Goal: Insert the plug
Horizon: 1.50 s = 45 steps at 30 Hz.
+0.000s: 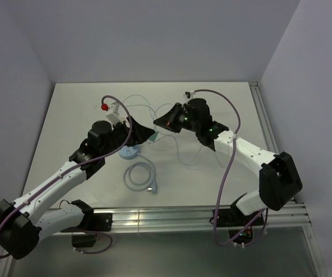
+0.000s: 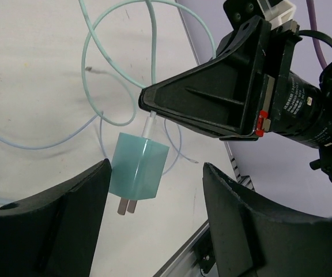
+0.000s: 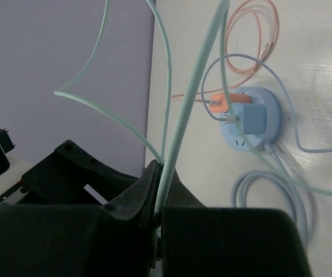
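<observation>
Though near socket (image 3: 274,115), plug (image 2: 138,173) amid looping cables (image 2: 105,81)

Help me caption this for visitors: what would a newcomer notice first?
A teal cube-shaped wall plug with two metal prongs hangs over the table's centre by its pale green cable, pinched in the shut right gripper and framed by the open left gripper. Just nearer the arms, a round light-blue socket hub lies on the white table, a blue plug already in it.
</observation>
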### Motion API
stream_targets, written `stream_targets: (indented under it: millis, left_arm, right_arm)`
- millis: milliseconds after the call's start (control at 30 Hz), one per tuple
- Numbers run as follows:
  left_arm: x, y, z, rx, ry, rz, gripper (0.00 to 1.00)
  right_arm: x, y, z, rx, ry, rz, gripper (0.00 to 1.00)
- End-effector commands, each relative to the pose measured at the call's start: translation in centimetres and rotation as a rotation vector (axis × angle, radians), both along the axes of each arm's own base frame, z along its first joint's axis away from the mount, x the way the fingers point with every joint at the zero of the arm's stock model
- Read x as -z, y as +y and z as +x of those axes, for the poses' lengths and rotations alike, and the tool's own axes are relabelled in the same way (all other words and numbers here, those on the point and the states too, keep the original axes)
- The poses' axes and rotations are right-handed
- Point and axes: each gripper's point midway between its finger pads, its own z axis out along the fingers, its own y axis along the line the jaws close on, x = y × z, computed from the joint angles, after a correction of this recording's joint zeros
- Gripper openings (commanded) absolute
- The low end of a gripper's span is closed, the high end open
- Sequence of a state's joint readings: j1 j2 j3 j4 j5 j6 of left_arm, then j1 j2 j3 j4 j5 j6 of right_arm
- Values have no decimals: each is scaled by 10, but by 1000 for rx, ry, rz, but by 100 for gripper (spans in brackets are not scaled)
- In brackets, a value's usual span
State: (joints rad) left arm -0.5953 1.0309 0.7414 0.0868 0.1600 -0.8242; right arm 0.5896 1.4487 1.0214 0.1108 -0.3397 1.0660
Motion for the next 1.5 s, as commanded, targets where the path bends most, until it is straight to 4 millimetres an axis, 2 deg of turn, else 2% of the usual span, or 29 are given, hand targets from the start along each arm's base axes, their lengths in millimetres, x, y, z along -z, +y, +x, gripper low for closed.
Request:
stream_targets:
  millis: [0, 267, 367, 467, 500, 567, 600, 633, 667, 733, 767, 800, 867, 933, 1033, 1067, 1200, 1300, 1467]
  left_arm:
    - [-10, -7, -2, 41, -44, -22, 70]
    - [-8, -12, -8, 81, -48, -35, 65]
    - [-8, -15, -9, 102, -44, -42, 58]
    - [-10, -17, -11, 117, -49, -61, 44]
    - [-11, -17, -12, 118, -49, -65, 35]
    - [-13, -17, -12, 118, -52, -68, 26]
    - [-15, -17, -12, 118, -54, -70, 13]
    - [-14, -17, -11, 119, -53, -68, 6]
    - [-15, -17, -11, 120, -49, -73, 0]
    - [-16, -17, -11, 139, -44, -88, 0]
    - [-16, -16, -12, 148, -40, -102, 0]
    - [-17, -16, -14, 170, -44, -118, 0]
    - [-17, -11, -12, 185, -44, -139, 0]
    - [-15, -7, -11, 214, -36, -144, 0]
    - [-13, -8, -15, 288, -40, -118, 0]
    - [-16, -9, -16, 319, -58, -106, 0]
    - [-11, -19, -27, 447, -33, -108, 0]
    - [-10, -24, -34, 513, -22, -133, 0]
    - [-17, -22, -38, 518, -43, -147, 0]
  right_arm:
    - [-44, -1, -6, -2, -104, 69, 0]
    - [-50, -2, -12, -17, -113, 85, 0]
    - [-52, -3, -12, -16, -116, 87, 0]
    - [-55, -1, -13, -27, -121, 93, 0]
    - [-57, 0, -14, -34, -126, 97, 0]
    - [-57, 0, -14, -39, -127, 95, 0]
    - [-59, 1, -16, -57, -132, 99, 0]
    - [-56, 1, -17, -67, -134, 88, 3]
    - [-55, 0, -18, -76, -135, 80, 16]
    - [-50, -2, -21, -101, -143, 48, 31]
    - [-51, -4, -22, -110, -151, 42, 44]
    - [-48, -8, -21, -116, -154, 32, 51]
    - [-48, -12, -31, -183, -182, 13, 62]
    - [-44, -23, -34, -220, -220, -42, 66]
    - [-45, -36, -49, -291, -287, -105, 67]
    - [-51, -37, -59, -327, -316, -96, 67]
    - [-53, -37, -79, -437, -362, -59, 67]
    - [-53, -33, -86, -488, -370, -22, 63]
    - [-48, -36, -86, -487, -370, -54, 54]
